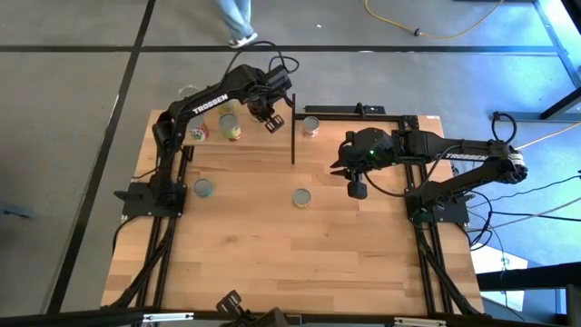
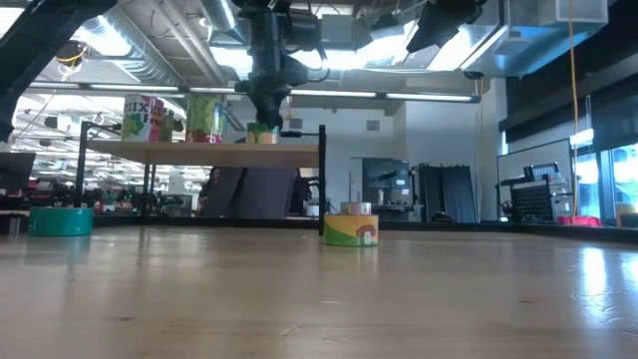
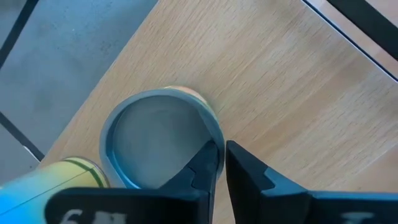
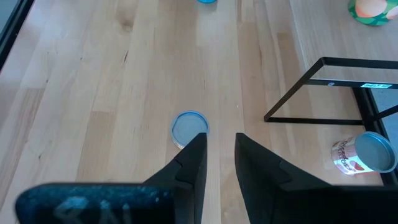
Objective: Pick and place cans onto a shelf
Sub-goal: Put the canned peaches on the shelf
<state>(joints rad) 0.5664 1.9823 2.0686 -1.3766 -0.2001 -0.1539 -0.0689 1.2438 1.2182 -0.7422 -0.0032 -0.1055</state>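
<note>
The shelf (image 1: 259,145) stands at the table's far left, with its black panel (image 1: 292,127) at its right end. Four cans stand on it: a red-and-white one (image 2: 145,118), two green ones (image 2: 204,118) and a small one (image 2: 262,133) with a silvery top (image 3: 155,140). My left gripper (image 3: 222,158) points down at this small can. One finger is over the top, the other outside the rim, and a narrow gap shows between them. My right gripper (image 4: 219,149) hangs open above the table's right half, a can (image 4: 189,127) ahead of it. My left gripper stands astride the rim (image 3: 217,134) of the small can, coming from above. Whether its fingers touch the rim I cannot tell. The can stands upright on the shelf board.
On the tabletop stand a teal can (image 1: 203,187) at the left, a green-and-yellow can (image 1: 301,197) in the middle and a red-labelled can (image 1: 310,124) just right of the black panel. A person's legs (image 1: 238,18) show beyond the far edge.
</note>
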